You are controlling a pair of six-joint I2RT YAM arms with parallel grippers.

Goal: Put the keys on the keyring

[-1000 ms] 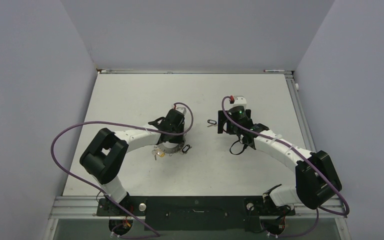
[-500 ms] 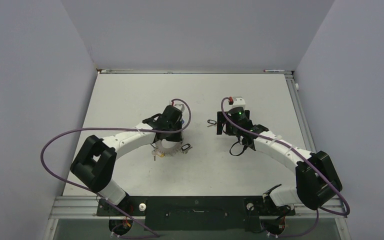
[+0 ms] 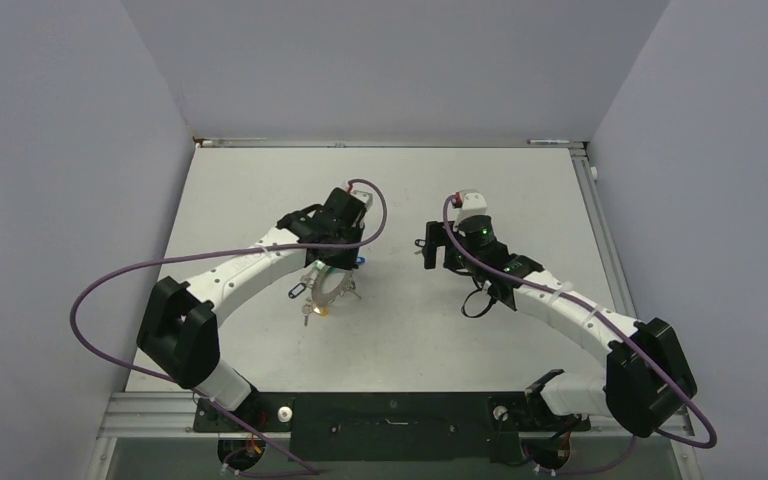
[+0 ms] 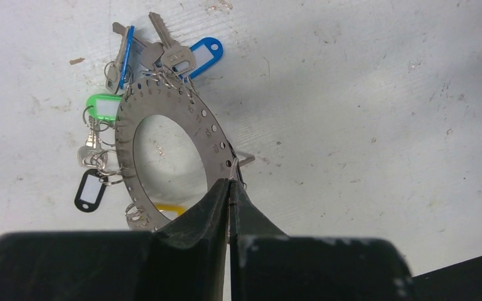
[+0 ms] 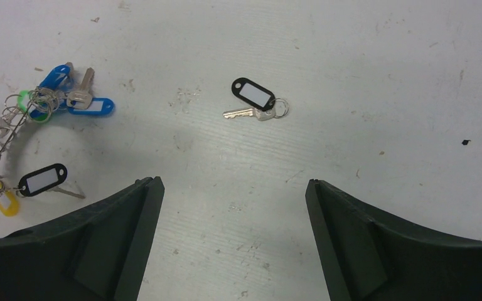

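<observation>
Your L gripper (image 4: 229, 200) is pinched shut on the keyring (image 4: 210, 135) rim, w/ the ring held tilted. Blue-tag key (image 4: 202, 53), green-tag key (image 4: 103, 106), black-tag key (image 4: 89, 190) and yellow-tag key (image 4: 171, 209) hang off the ring's edge. One loose key (image 5: 254, 100) lies on the table (image 5: 383, 75), well right of the ring. Your R gripper (image 5: 232, 185) hovers nr it, jaws wide apart, holding nothing.

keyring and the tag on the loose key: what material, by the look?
Keyring: probably steel or aluminium. It is a dull grey matte sheet, thin and flat, with small punched holes round the rim.
Black tag on the loose key: looks like smooth moulded plastic, with a white label insert.
</observation>
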